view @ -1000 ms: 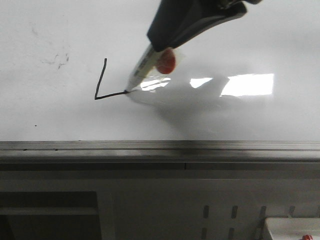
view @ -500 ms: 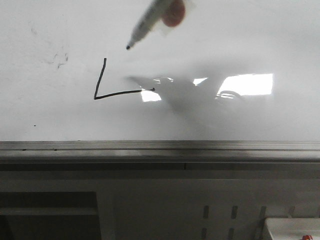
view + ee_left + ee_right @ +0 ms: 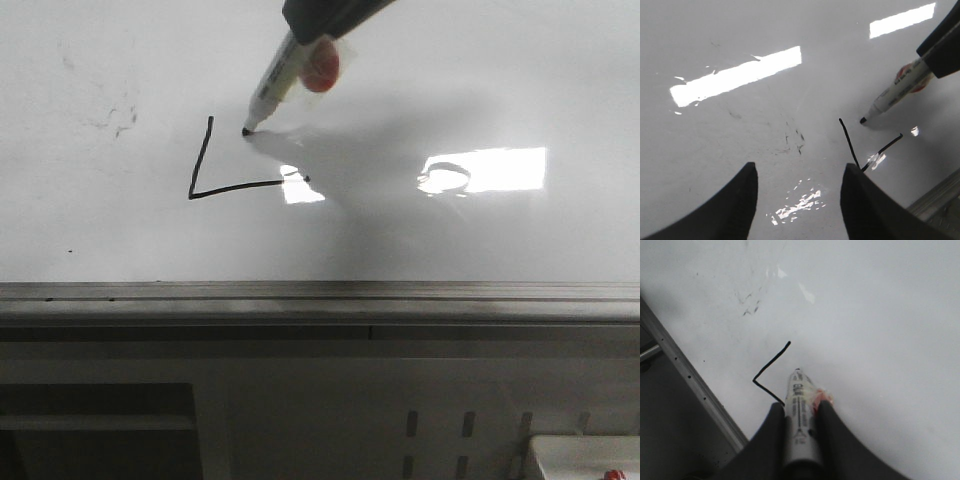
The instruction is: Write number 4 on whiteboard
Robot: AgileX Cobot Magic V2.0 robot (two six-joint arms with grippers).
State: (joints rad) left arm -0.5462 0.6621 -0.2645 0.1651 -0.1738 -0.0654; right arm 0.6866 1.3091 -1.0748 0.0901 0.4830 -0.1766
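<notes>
My right gripper (image 3: 799, 427) clamped on the marker (image 3: 278, 82), tip touching the whiteboard (image 3: 480, 60) beside the half-drawn number 4 (image 3: 215, 175), left gripper (image 3: 799, 200) spread, holding nothing.

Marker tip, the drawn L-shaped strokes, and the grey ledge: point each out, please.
marker tip (image 3: 247, 130), front view, black nib at the board.
L-shaped strokes (image 3: 198, 170), front view, lower part of the slanted stroke.
grey ledge (image 3: 320, 292), front view, middle of the metal strip.

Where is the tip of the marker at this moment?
In the front view, the marker tip is on the whiteboard, just right of the top of the number 4 slanted stroke, above the crossbar, held by the right gripper.
</notes>
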